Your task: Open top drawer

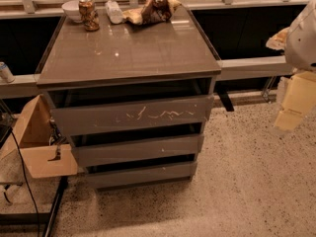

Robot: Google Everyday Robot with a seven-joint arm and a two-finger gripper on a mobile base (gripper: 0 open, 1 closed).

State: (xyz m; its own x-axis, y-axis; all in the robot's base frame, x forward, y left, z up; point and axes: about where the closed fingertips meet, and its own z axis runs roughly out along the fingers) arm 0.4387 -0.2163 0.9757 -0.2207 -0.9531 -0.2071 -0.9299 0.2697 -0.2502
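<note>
Speckled floor (247,191) fills the foreground before a grey cabinet (128,51) of three drawers, with a cardboard box (37,142) leaning at its left side. Above the bottom drawer (140,174) and the middle drawer (138,149) sits the top drawer (131,115) — the tallest front, its middle scored with white scratches — directly under the cabinet's glossy top. The gripper (295,100) hangs at the right edge of the view, about level with that drawer but well apart from it and touching nothing. Whether it is open or closed cannot be told: it shows only as a pale cream shape, partly cut off, beneath a white arm cover (302,33). The task looks to be at its approach stage, the drawer not yet engaged. With no handle in sight, the next move would seem to call for bringing the gripper across to the dark gap above the front, catching its upper edge and pulling straight out. How far the drawer already stands out is hard to judge from this angle. At the back of the top stand a bowl (73,9), a can (89,14), a bottle (114,11) and a crumpled bag (153,9) — things a jolt might disturb
</note>
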